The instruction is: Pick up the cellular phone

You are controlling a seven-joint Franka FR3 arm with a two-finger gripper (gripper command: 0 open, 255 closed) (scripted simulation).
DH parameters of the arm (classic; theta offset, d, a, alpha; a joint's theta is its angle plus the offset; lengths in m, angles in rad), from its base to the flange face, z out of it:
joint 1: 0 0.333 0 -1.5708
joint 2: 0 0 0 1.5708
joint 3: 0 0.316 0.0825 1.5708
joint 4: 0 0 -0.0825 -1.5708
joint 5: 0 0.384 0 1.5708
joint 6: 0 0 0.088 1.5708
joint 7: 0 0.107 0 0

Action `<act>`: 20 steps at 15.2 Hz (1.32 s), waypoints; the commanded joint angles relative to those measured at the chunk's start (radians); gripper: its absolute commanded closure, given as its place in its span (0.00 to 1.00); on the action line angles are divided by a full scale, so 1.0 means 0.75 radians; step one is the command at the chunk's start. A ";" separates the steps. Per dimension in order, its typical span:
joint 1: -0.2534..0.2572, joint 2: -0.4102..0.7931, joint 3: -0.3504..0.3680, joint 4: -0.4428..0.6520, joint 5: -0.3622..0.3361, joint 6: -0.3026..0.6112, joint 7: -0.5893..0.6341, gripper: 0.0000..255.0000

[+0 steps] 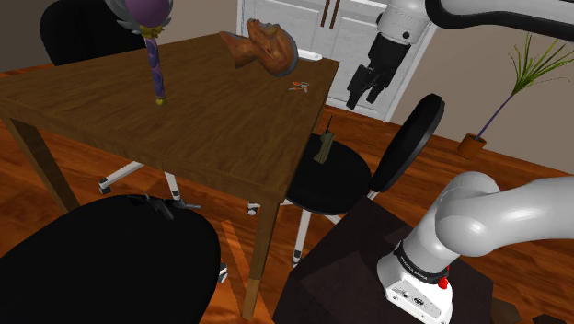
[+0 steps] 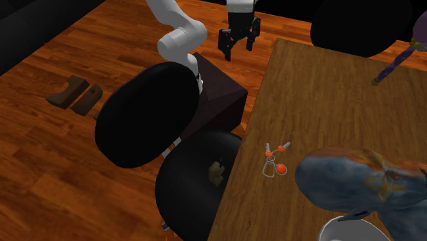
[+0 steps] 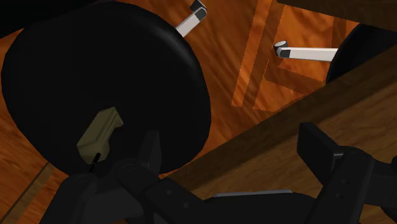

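Observation:
The cellular phone (image 1: 324,145) is a small olive-brown handset with a thin antenna. It lies on the round black seat of an office chair (image 1: 336,177) pushed in at the table's edge. From the second exterior view the phone (image 2: 217,172) sits near the seat's table side. My black gripper (image 1: 363,98) hangs open in the air, well above the chair and apart from the phone. In the wrist view the phone (image 3: 98,132) rests on the seat (image 3: 95,63) beyond one finger, outside the gap of the gripper (image 3: 234,149). Nothing is between the fingers (image 3: 318,145).
The wooden table (image 1: 212,124) carries a brown sculpted head (image 1: 262,46), a purple sceptre (image 1: 156,69) and a small orange-handled item (image 1: 297,86). The chair's backrest (image 1: 411,138) rises beside the seat. Another black chair (image 1: 101,267) stands near. A potted plant (image 1: 501,106) sits by the wall.

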 commanded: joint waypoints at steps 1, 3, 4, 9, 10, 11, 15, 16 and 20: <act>0.000 0.000 0.000 0.000 0.000 0.000 0.000 0.00; -0.012 0.029 -0.045 -0.039 -0.026 0.068 -0.052 0.00; -0.019 0.047 -0.068 -0.057 -0.038 0.102 -0.078 0.00; -0.049 0.165 -0.182 -0.116 -0.094 0.279 -0.205 0.00; -0.055 0.194 -0.205 -0.122 -0.103 0.315 -0.231 0.00; -0.060 0.226 -0.228 -0.126 -0.112 0.351 -0.257 0.00; -0.075 0.369 -0.319 -0.125 -0.133 0.493 -0.362 0.00; -0.078 0.408 -0.342 -0.120 -0.135 0.528 -0.389 0.00; -0.080 0.582 -0.433 -0.081 -0.123 0.661 -0.505 0.00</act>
